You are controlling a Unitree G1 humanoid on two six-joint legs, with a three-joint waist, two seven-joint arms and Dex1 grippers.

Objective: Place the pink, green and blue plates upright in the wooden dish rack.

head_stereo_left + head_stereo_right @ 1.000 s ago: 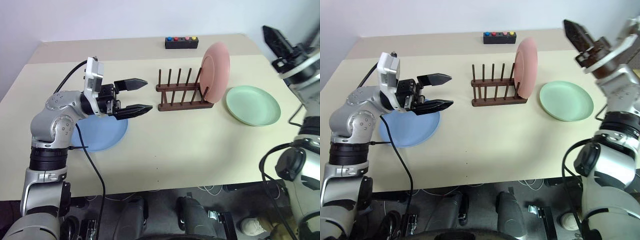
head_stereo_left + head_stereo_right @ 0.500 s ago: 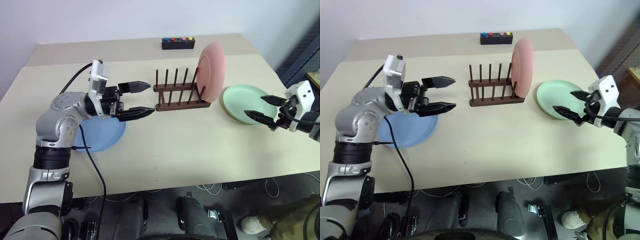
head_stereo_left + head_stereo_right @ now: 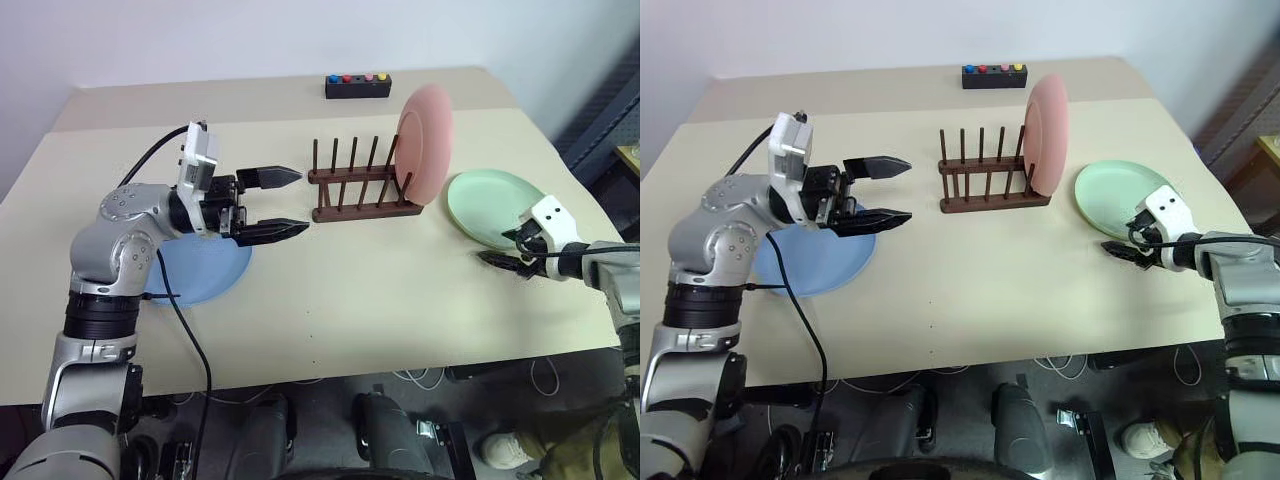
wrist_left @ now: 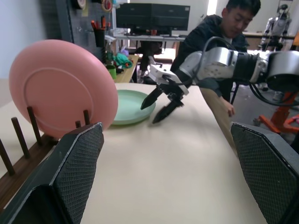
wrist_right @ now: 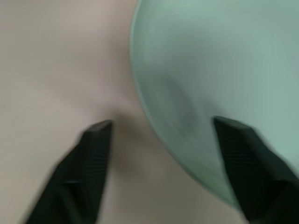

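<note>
Left eye view gives us the wooden dish rack (image 3: 362, 186) at upper centre of the table (image 3: 400, 290), with the pink plate (image 3: 425, 144) standing upright in its right-hand end slot; its other slots are bare. We see the green plate (image 3: 494, 207) flat at right and the blue plate (image 3: 201, 266) flat at left. Our left gripper (image 3: 288, 203) hangs wide open with nothing held, above the blue plate. Our right gripper (image 3: 501, 248) straddles the green plate's near rim, jaws partly apart, 1 finger over the plate.
</note>
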